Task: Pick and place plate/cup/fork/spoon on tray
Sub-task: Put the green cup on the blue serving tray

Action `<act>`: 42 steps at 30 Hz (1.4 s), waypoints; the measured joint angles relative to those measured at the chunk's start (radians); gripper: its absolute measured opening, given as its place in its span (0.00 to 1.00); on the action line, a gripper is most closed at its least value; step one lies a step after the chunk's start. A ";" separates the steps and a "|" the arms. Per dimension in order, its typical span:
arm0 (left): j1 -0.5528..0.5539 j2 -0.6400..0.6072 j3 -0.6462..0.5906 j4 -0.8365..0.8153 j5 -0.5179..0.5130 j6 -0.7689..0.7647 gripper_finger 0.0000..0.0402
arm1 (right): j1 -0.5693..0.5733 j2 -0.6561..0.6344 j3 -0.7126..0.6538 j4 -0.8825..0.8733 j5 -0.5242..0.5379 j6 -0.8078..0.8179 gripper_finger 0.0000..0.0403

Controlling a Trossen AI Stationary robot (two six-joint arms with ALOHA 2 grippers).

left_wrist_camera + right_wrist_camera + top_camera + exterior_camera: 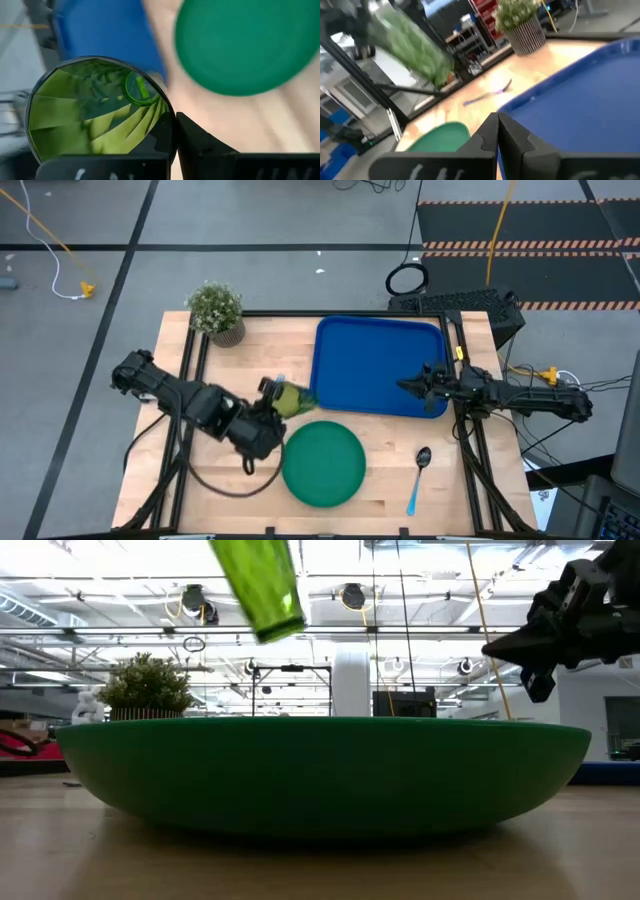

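I am holding the cup (291, 400) clamped in my left gripper (276, 398), lifted clear of the table beside the tray (370, 350) for setting inside, while my right gripper (412, 386) is waiting pinched together over the tray's near edge.
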State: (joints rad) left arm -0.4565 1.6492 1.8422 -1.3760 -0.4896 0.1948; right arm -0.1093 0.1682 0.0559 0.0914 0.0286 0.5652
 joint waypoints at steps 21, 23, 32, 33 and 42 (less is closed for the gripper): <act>0.397 0.001 0.034 0.289 0.044 0.726 0.02 | 0.000 0.259 0.143 -0.006 -0.046 -0.009 0.00; 0.447 0.001 0.034 0.344 0.102 0.768 0.03 | -0.001 0.261 0.149 -0.005 -0.056 -0.013 0.00; 0.669 0.001 -0.002 0.525 0.299 0.878 0.02 | -0.001 0.261 0.149 -0.006 -0.059 -0.057 0.00; 0.691 0.007 -0.004 0.541 0.322 0.878 0.02 | -0.001 0.261 0.149 -0.006 -0.059 -0.060 0.00; 0.801 0.145 -0.006 0.682 0.361 0.921 0.02 | -0.001 0.265 0.149 -0.006 -0.057 -0.059 0.00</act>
State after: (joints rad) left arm 0.3443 1.7945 1.8362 -0.6937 -0.1291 1.1155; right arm -0.1101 0.4332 0.2050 0.0854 -0.0284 0.5060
